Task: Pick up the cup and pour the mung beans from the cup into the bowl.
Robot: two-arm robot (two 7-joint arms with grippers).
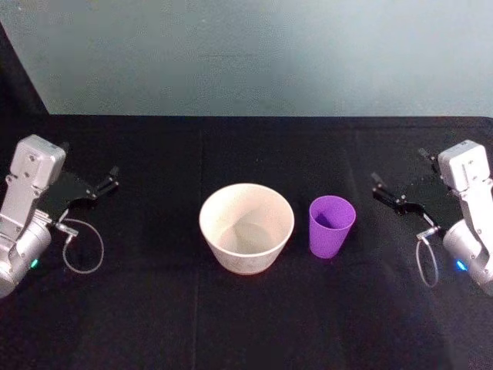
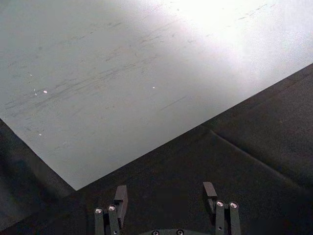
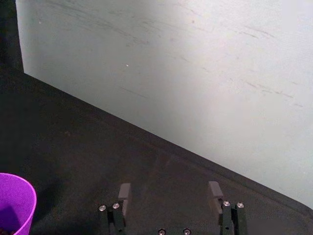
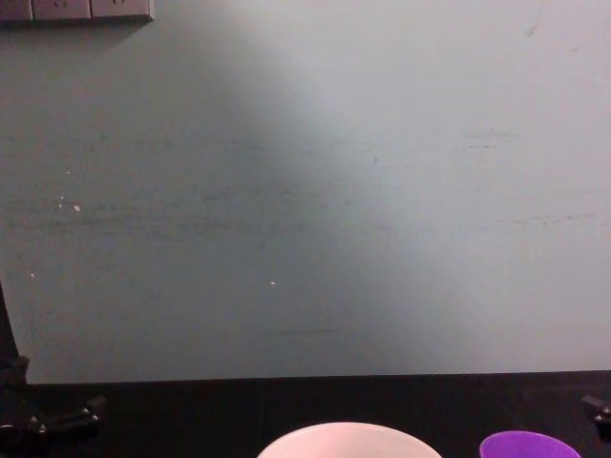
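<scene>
Nearest to where the robot stands, the two arms sit out at either side of the black-draped table (image 1: 246, 324), neither touching anything. Between them stands the bowl (image 1: 246, 227), upright in the middle of the cloth, its pale inside looking empty and ready to receive. Just beside it on the robot's right, close but apart, is the cup (image 1: 332, 225), also upright, mouth up. Its inside is too shadowed for me to make out the mung beans. That pairing looks deliberate: with the cup so close to the bowl, a lift and a tilt toward the left should carry the pour over the rim with little travel. A little farther back, the right gripper (image 1: 379, 189) is held level well above the cloth near the cup, its fingers spread wide with nothing between them and aimed inward. I'd judge it the arm placed for the pick, since the cup is on its side. The left gripper (image 1: 106, 181) mirrors it, well apart from the bowl, likewise spread wide and holding nothing, apparently parked out of the way. Nothing of the task looks begun. Beyond the table's far edge rises a plain pale wall (image 1: 262, 54).
</scene>
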